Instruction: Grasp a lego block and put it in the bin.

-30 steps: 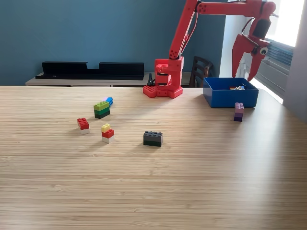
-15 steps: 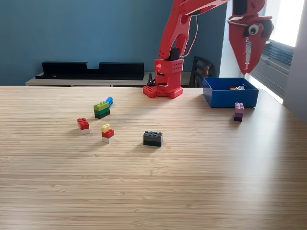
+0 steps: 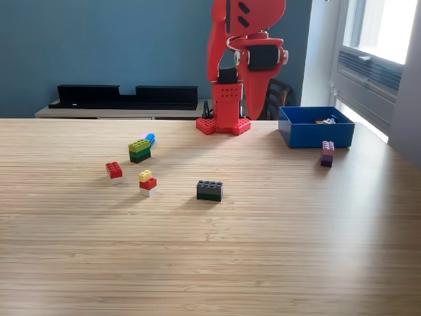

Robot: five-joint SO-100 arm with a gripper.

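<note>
The shallow blue plastic bin point(image 3: 316, 128) sits at the far end of the table on the exterior view's right, with a few small pieces showing inside it, and the red printed arm's gripper point(image 3: 255, 108) has swung away from above it in the last second and now hangs folded in front of its own base, facing the camera. From here I cannot tell whether the claw is apart or together (it is seen end-on against the red base), and nothing shows in it, so my guess is a delivery is over and the arm is turning toward another block. Nearest the bin, just in front of it, stands a purple stacked lego block point(image 3: 327, 153). Further out lie a dark grey lego block point(image 3: 209, 190), a yellow, red and white stack point(image 3: 147, 183), a red and white block point(image 3: 114, 172), and a green stack with a blue piece behind it point(image 3: 140, 149). Nothing blocks the wooden table point(image 3: 263, 250) between them and the arm; the long black tray point(image 3: 125, 96) lies well behind.
</note>
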